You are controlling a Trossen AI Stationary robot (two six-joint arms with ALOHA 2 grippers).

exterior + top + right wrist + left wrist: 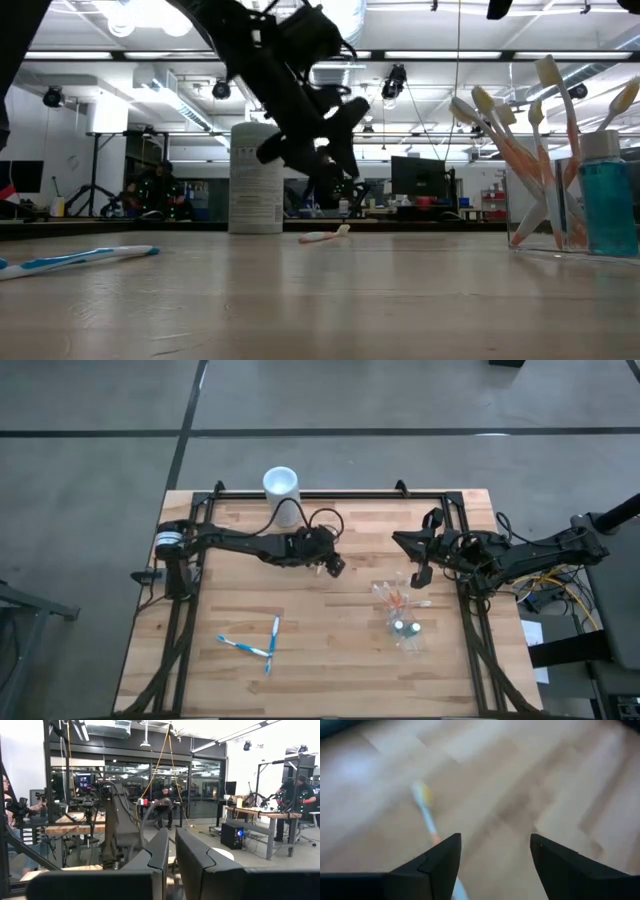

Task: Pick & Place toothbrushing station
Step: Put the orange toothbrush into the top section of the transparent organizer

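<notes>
The left gripper hovers with fingers apart over a thin orange-and-white toothbrush lying flat on the wooden tabletop just beneath it. Light, stiff and probably slippery, it is best pinched mid-handle. The clear plastic cup holding more brushes stands well off towards the right gripper, which waits closed and empty.
</notes>
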